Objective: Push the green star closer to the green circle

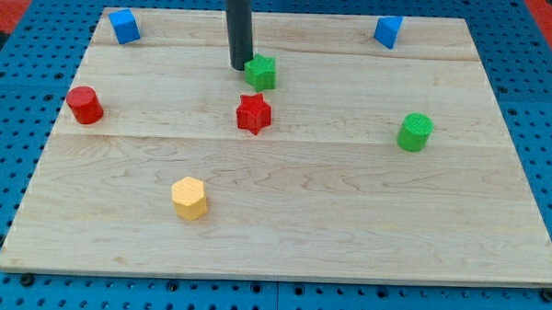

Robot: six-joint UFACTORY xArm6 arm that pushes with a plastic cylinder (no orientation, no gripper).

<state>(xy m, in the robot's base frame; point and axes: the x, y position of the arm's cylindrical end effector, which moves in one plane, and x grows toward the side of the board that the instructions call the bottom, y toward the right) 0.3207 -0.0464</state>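
Observation:
The green star [260,73] lies on the wooden board near the view's top centre. My tip [239,66] stands just to its left, touching or nearly touching its left side. The green circle [414,131] stands far off toward the view's right, a little lower than the star. The dark rod rises from the tip out of the view's top edge.
A red star [253,113] lies just below the green star. A red cylinder [84,105] stands at the left, a yellow hexagon [190,198] at lower left, a blue block [124,25] at top left and another blue block [387,31] at top right. The wooden board [347,231] rests on a blue pegboard.

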